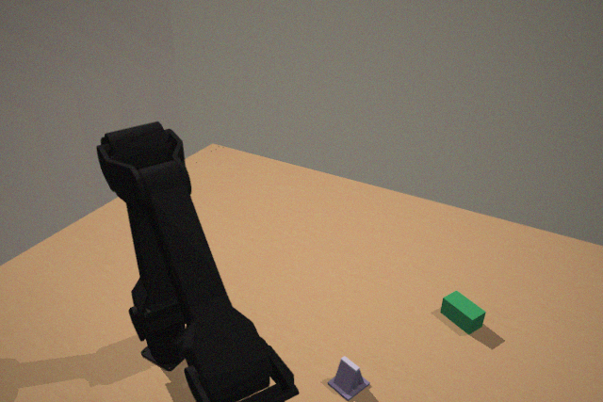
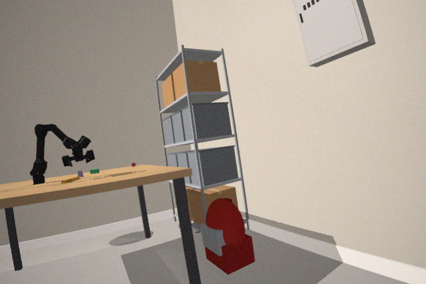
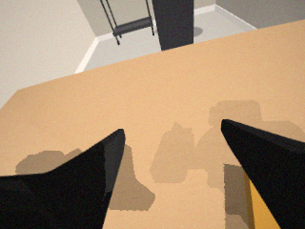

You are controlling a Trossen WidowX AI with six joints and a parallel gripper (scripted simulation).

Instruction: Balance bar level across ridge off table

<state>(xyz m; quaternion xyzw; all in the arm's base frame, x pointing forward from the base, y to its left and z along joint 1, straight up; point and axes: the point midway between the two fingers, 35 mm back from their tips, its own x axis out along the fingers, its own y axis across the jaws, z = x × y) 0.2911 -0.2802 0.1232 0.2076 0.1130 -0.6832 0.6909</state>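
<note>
While the claw (image 2: 78, 159) hangs wide open and empty above the counter (image 2: 113, 179), the bar (image 2: 70, 179) lies flat at its 5 o'clock; it looks stiff and light; grip its middle for balance on the ridge (image 1: 349, 377).

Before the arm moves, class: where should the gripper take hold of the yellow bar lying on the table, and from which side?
Grip the yellow bar near its middle, coming straight down from above. It lies flat on the table, long and thin, so probably only its narrow width fits between the fingers, and a central hold should keep it level over the ridge. The gripper hangs open above it.
</note>
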